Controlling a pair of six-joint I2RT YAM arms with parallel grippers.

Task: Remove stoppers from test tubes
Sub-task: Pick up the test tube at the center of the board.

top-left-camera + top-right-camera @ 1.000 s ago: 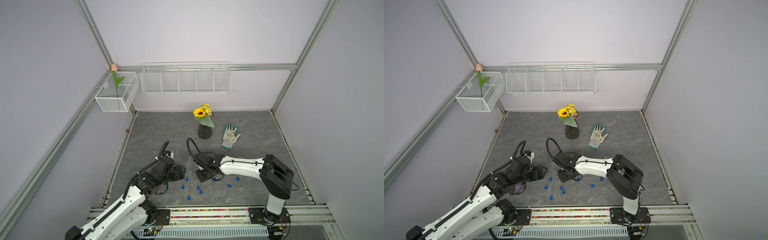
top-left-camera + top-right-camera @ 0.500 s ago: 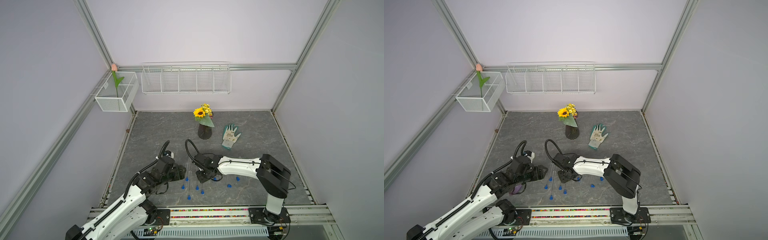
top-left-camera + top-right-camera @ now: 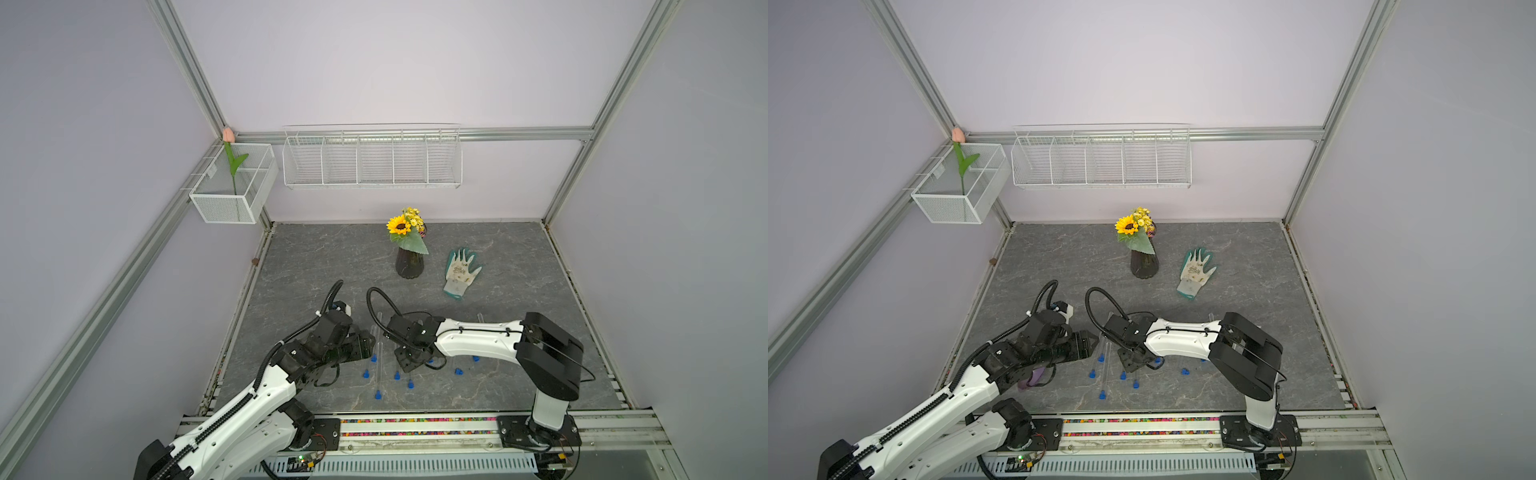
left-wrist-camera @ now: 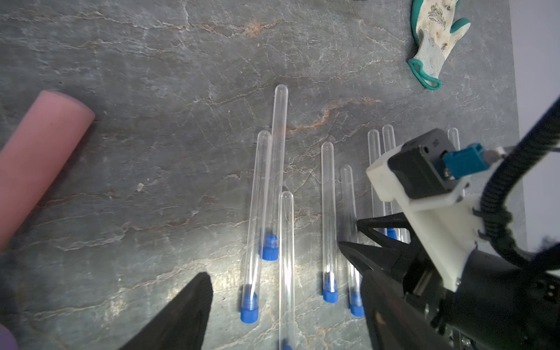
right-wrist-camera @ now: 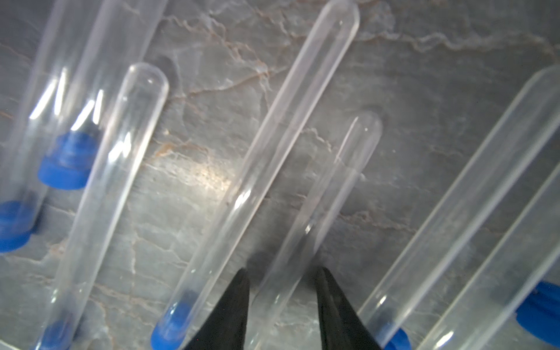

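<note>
Test tubes (image 4: 327, 212) with blue stoppers (image 4: 330, 295) are laid on the tabletop (image 4: 151, 151). One is straddled by the right gripper (image 5: 281, 269), perhaps touching; a clamp cannot be told. The left gripper (image 4: 283, 275) is spread wide, empty.

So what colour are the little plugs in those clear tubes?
Bright blue; the small plug-shaped stoppers show clearest in the left wrist view.

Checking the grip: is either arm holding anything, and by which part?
Nothing held. The jaws of the right gripper straddle a test tube, away from its rounded tip, gaps either side; the left gripper is open, empty.
</note>
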